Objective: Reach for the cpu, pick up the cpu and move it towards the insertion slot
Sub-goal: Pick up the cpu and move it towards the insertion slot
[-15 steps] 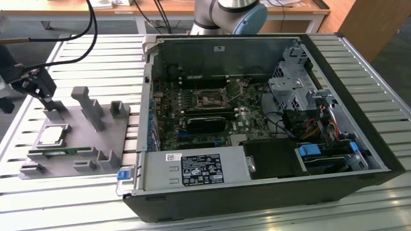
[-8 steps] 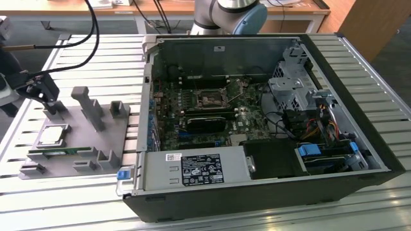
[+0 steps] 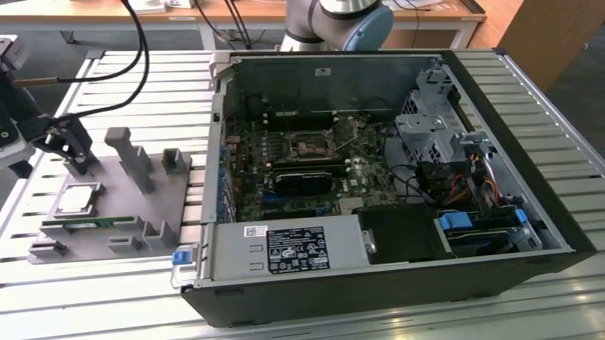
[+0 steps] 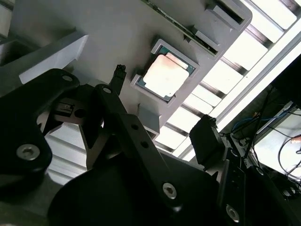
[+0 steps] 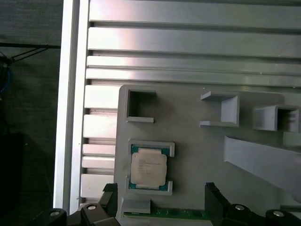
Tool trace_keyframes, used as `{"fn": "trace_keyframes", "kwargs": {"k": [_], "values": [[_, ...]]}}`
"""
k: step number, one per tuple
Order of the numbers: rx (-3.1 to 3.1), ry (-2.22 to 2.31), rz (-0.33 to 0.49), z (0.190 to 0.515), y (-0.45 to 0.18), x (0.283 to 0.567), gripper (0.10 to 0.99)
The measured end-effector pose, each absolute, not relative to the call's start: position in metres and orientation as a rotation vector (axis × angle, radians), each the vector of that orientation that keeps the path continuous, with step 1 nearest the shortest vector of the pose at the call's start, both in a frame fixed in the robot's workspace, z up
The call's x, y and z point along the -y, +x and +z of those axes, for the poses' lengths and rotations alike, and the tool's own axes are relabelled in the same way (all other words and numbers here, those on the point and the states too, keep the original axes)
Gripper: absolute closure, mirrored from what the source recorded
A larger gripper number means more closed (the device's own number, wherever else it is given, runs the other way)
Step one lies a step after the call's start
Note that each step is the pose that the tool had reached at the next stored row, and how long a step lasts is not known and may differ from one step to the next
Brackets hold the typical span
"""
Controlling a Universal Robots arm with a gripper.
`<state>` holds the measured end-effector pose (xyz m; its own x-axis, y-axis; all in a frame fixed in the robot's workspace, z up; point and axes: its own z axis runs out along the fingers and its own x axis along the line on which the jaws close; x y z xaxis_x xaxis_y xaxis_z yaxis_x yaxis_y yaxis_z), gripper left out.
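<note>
Your jaws stand wide and empty; the gripper [image 5: 160, 195] hangs near the cpu [image 5: 148, 167], which lies flat in its pocket on the grey fixture [image 5: 197, 150]. Close off-centre and I judge a finger could catch the pocket wall, tilting or jamming the chip.

silvery cpu [image 5: 148, 167] edged in teal green, on a matte grey holder tray [image 5: 197, 155]; memory stick [image 3: 81, 225] green with a pale label. the gripper [image 5: 160, 188] is black with bright silver screws. the table [image 3: 142, 85] shows pale aluminium slats striped with dark gaps. black computer case [image 3: 378, 304], its insertion slot [image 3: 310, 146] dark within a silvery bracket; blue latch [image 3: 183, 256] at one corner.
</note>
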<state>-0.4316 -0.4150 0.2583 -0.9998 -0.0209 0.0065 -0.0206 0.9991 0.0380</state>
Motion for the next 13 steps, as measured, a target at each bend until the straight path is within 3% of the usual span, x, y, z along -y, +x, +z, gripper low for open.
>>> {"fn": "trace_keyframes", "kwargs": {"k": [13], "values": [[3.134,0.032,-0.060,0.236,-0.435,0.416,0.263]]}}
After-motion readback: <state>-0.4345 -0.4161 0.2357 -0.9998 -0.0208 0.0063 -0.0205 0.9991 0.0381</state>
